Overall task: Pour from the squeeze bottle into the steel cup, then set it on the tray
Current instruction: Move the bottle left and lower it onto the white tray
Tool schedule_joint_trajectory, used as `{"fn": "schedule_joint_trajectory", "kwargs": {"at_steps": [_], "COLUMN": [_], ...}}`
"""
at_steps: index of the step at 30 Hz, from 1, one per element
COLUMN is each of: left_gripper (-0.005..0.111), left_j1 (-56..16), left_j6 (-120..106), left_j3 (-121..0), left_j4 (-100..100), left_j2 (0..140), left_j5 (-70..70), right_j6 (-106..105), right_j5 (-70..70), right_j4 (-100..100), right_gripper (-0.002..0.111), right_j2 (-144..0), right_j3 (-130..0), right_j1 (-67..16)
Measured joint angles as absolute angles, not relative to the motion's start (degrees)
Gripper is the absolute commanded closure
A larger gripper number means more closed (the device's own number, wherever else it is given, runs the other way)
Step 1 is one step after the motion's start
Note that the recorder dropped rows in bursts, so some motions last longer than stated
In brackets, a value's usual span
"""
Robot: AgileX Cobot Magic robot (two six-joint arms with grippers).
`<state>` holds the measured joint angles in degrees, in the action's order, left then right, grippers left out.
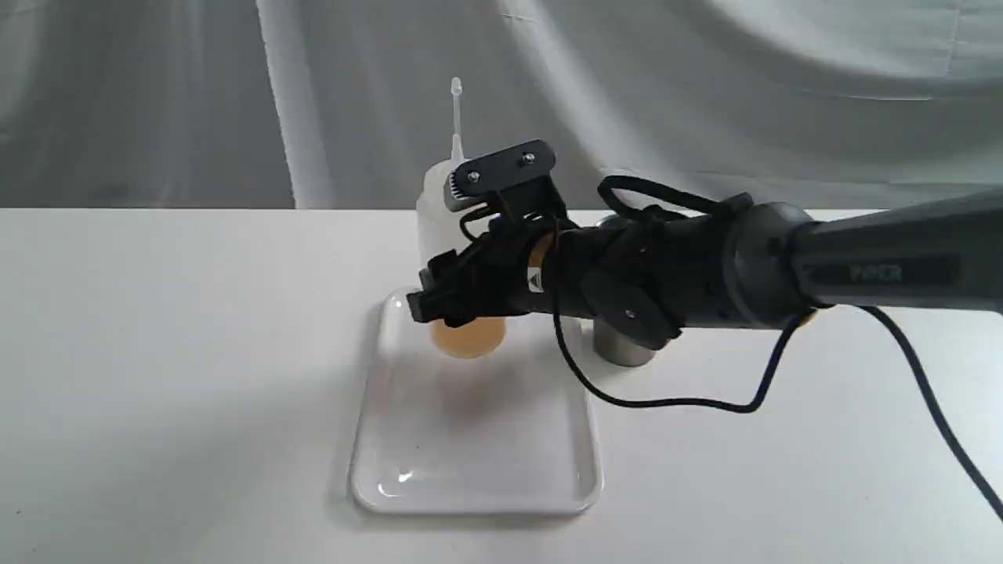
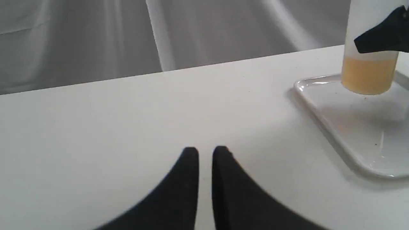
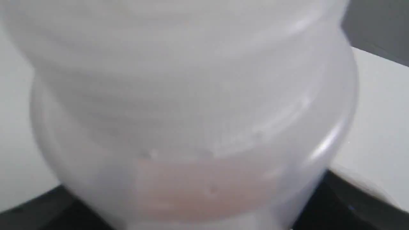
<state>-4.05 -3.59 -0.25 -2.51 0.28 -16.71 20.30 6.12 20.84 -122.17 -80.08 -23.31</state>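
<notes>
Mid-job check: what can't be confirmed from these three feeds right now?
1. The steel cup: exterior view, mostly hidden behind the right arm; contents unseen.
2. The right gripper: jaws flank the squeeze bottle, but the right wrist view is a blurred close-up; clamped or loose, cannot tell.
3. Bottle base: resting on the tray or just above it, unclear in every view.
4. Bottle top: cut off by the left wrist view's edge.

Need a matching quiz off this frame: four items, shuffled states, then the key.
1 squeeze bottle
2 steel cup
3 tray
4 left end effector

A stands beside the tray, mostly hidden
B gripped upright, amber liquid inside
C holds nothing, over the table
D white, glossy, lying flat

Pairs: 1-B, 2-A, 3-D, 4-C
</notes>
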Motion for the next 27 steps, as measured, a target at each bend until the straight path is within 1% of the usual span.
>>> {"fn": "schedule_joint_trajectory", "kwargs": {"at_steps": [13, 27], "left_gripper": [0.098, 0.098], "left_j1": [-4.1, -4.1], "left_j6": [-3.6, -3.6], "left_j3": [-0.3, -0.3], "left_j4": [-2.5, -2.5], "left_j2": [0.3, 0.3], "left_j5": [-16.7, -16.7], "right_j6": [21.1, 21.2], "right_j5": [1.5, 1.3], "right_j4": [20.4, 20.4], "right_gripper": [0.064, 0.064], "right_j2": [-122.2, -122.2], "right_j3": [-80.1, -80.0], "right_j1": [-23.5, -25.2]}}
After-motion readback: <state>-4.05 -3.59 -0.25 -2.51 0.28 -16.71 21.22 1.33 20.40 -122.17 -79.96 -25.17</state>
